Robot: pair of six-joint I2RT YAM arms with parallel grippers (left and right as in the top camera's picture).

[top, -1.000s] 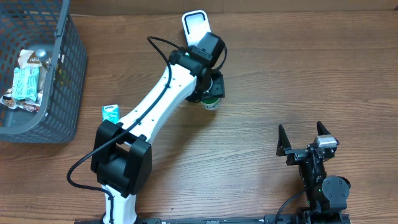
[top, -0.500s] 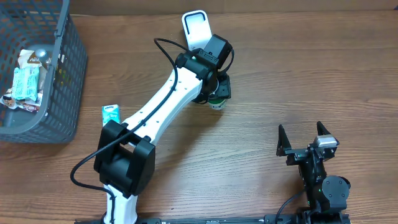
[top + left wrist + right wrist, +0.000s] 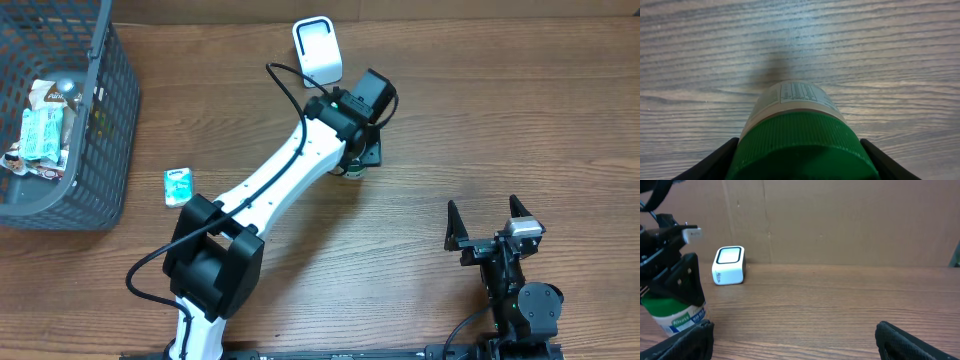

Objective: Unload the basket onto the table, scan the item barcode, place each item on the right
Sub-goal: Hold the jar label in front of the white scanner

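At 5 o'clock of scanner (image 3: pixel 316 50): left claw (image 3: pixel 354 165) grips green-capped bottle (image 3: pixel 799 135), seemingly clear of counter (image 3: pixel 450 120); right claw (image 3: pixel 483 215) wide, empty.

Ribbed green plastic cap (image 3: pixel 800 145); matt wood-grain table (image 3: pixel 890 50).

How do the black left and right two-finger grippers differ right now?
The left gripper is closed on the green-capped white plastic bottle; the right gripper stands wide open and empty. The left gripper is far out over the wooden table, close to the white box-shaped scanner; the right gripper sits back at the table's near right side, well away from the scanner. Both have black fingers.
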